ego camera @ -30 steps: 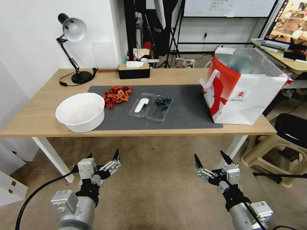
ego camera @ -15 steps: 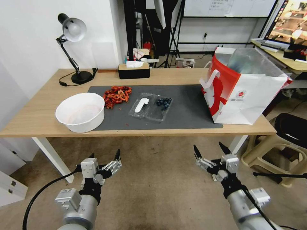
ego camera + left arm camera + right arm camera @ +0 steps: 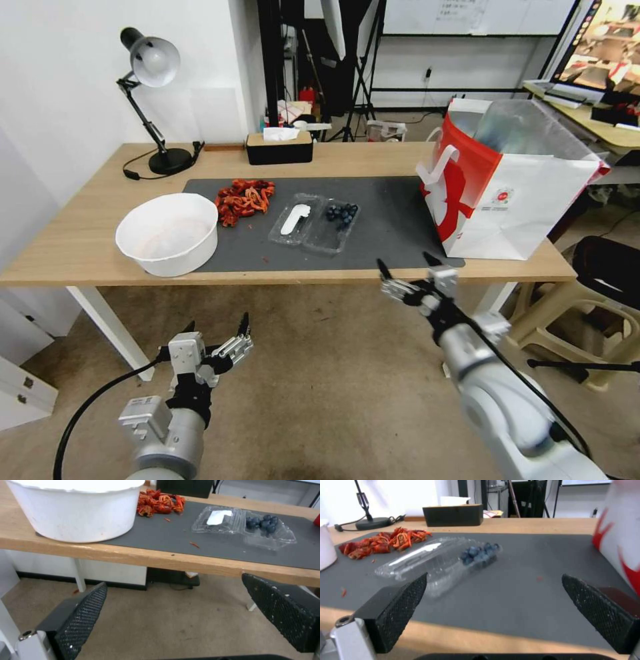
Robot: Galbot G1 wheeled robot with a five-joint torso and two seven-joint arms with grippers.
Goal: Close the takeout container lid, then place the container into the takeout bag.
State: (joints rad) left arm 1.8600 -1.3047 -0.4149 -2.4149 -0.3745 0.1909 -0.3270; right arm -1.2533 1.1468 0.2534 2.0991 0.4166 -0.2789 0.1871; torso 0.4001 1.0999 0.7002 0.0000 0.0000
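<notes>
The takeout container (image 3: pixel 313 223) lies open on the dark mat, with its lid (image 3: pixel 295 219) bearing a white sticker on the left and the berry half (image 3: pixel 340 215) on the right. In the left wrist view the takeout container (image 3: pixel 243 526) sits past the table edge. The takeout bag (image 3: pixel 507 193), red and white, stands open at the table's right end. At the table's front edge, right of the container, my right gripper (image 3: pixel 405 262) is open. The right wrist view has the right gripper (image 3: pixel 495 576) facing the takeout container (image 3: pixel 443 555) and the takeout bag (image 3: pixel 620 530). Before the table, my left gripper (image 3: pixel 217 325) hangs open.
A big white bowl (image 3: pixel 168 233) sits at the mat's left corner, with a pile of red crawfish (image 3: pixel 244 199) behind it. A desk lamp (image 3: pixel 152 100) and a black tissue box (image 3: pixel 279 148) stand at the back. A plastic stool (image 3: pixel 580 313) is right of the table.
My right arm has reached forward to the table's front edge. The left arm has hardly moved.
</notes>
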